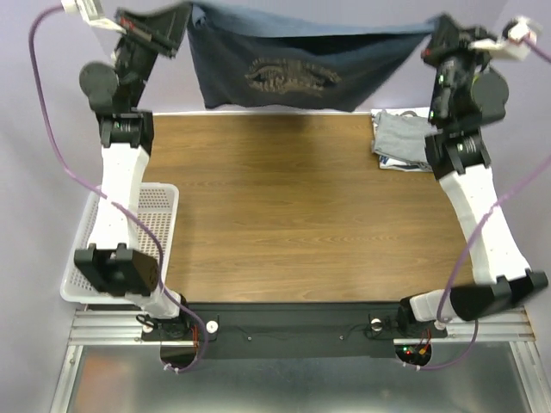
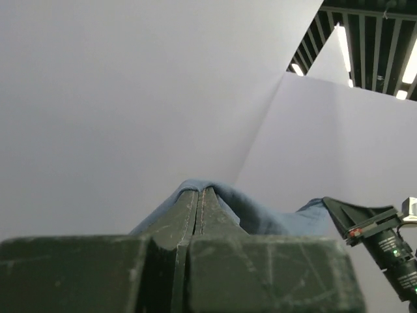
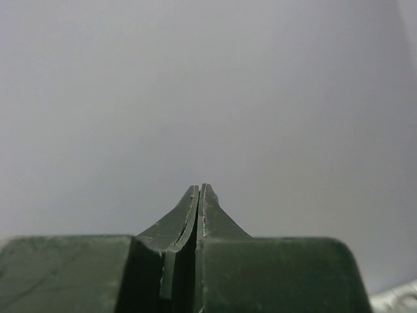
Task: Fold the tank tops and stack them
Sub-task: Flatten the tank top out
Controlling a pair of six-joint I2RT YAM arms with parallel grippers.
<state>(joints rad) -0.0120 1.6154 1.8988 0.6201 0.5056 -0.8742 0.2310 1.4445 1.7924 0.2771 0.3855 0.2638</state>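
The slate-blue tank top (image 1: 284,77) with pale lettering hangs stretched in the air beyond the table's far edge, held by its top corners. My left gripper (image 1: 182,19) is shut on its left corner. In the left wrist view the blue cloth (image 2: 260,218) drapes over the closed tips of that gripper (image 2: 201,189). My right gripper (image 1: 435,30) holds the right corner. In the right wrist view its jaws (image 3: 200,186) are pressed together and the cloth is hidden. A folded pile of grey and white tank tops (image 1: 403,142) lies at the table's far right.
A white mesh basket (image 1: 159,206) sits off the table's left edge beside the left arm. The wooden table (image 1: 293,215) lies below the hanging shirt. Plain grey walls stand behind.
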